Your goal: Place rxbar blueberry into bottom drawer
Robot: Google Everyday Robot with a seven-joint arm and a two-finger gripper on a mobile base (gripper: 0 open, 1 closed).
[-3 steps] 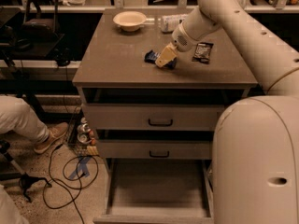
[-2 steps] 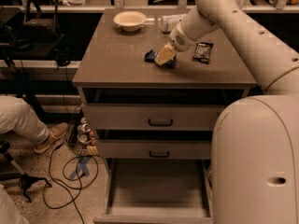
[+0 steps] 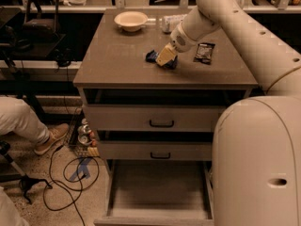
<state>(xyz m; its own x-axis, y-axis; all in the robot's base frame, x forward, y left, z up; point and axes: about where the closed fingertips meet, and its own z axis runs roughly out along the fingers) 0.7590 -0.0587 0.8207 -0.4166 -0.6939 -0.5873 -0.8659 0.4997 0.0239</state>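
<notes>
The rxbar blueberry (image 3: 152, 56), a dark blue wrapper, lies on the cabinet top (image 3: 117, 60), partly hidden behind my gripper (image 3: 164, 59). The gripper's cream-coloured fingers (image 3: 165, 54) reach down onto the bar from the right. The bottom drawer (image 3: 157, 192) is pulled out at the foot of the cabinet and its flat floor is bare.
A black-brown snack packet (image 3: 204, 52) lies right of the gripper. A white bowl (image 3: 131, 20) and a clear bottle on its side (image 3: 170, 21) are at the back. Two upper drawers (image 3: 160, 119) are shut. My arm and body (image 3: 258, 149) fill the right. A person's leg (image 3: 28, 126) and cables (image 3: 70, 173) are on the left floor.
The gripper has barely shifted; it stays over the blue bar on the cabinet top. Nothing else has moved.
</notes>
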